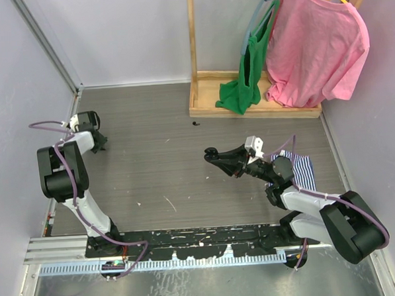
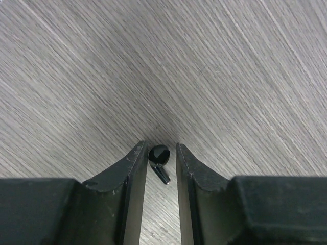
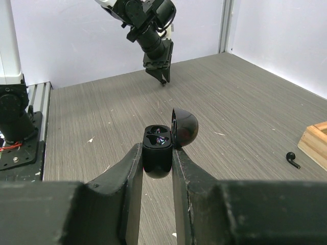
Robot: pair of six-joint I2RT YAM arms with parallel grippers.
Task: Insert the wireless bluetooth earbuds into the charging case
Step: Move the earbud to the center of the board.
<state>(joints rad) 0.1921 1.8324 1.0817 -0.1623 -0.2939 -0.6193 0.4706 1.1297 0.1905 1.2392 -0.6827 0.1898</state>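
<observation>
My left arm (image 1: 63,171) stands folded at the left of the tabletop (image 1: 159,183). Its wrist reaches to the far side, and the left end effector (image 2: 161,149) tips down with its fingers only narrowly apart. My right arm (image 1: 320,211) stretches from the near right toward the middle, wrist roughly level. The right end effector (image 3: 157,149) is clamped on the charging case (image 3: 156,163).

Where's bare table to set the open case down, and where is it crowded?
Widest bare patch: the table centre, between the left gripper and the charging case in the right gripper. Also bare: the back strip left of the wooden rack. Crowded: the rack's front edge, with a loose earbud beside it, and the striped cloth by the right arm.
</observation>
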